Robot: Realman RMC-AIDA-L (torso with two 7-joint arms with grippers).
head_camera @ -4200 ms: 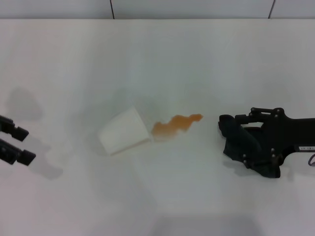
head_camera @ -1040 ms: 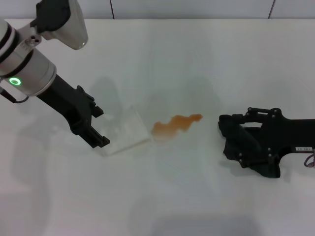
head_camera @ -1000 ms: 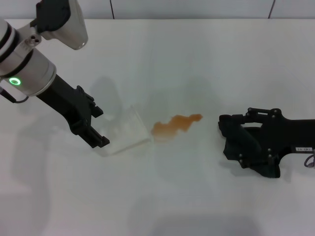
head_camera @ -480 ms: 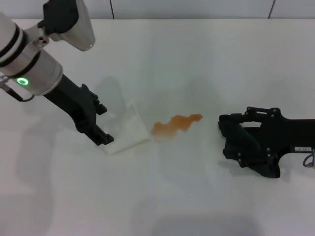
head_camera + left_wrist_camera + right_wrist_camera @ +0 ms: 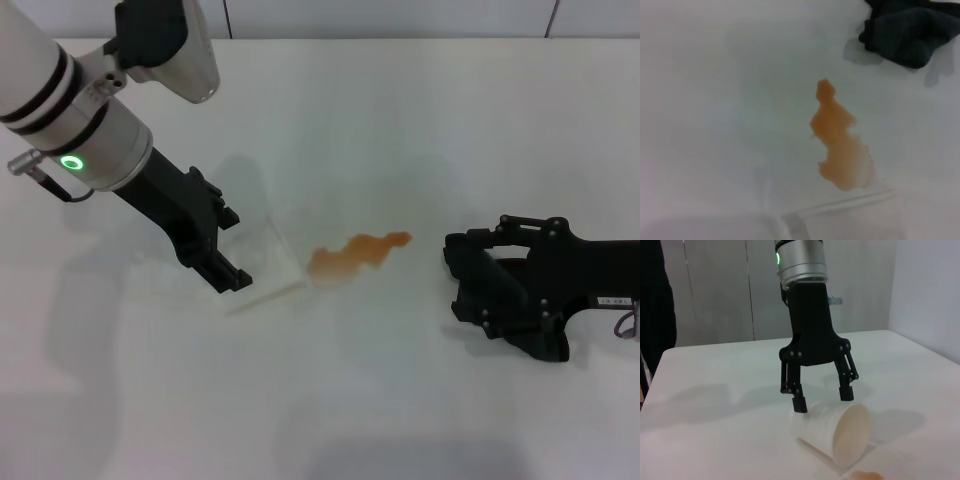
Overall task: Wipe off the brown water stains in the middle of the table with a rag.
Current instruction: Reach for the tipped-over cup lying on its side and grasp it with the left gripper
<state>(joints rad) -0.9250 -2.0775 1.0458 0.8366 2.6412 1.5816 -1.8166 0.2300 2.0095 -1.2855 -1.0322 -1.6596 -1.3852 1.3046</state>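
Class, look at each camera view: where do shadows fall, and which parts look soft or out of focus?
Head view: faint shadows on the white table beside the left gripper. Left wrist view: orange-brown stain and dark rag look soft. Right wrist view: white cup casts a shadow.

text: none readable | right arm (image 5: 600, 285): small white label on its black housing, print too small to make out | left arm (image 5: 75, 140): lit green ring, a light and no lettering | bench (image 5: 350, 400): no marks or writing
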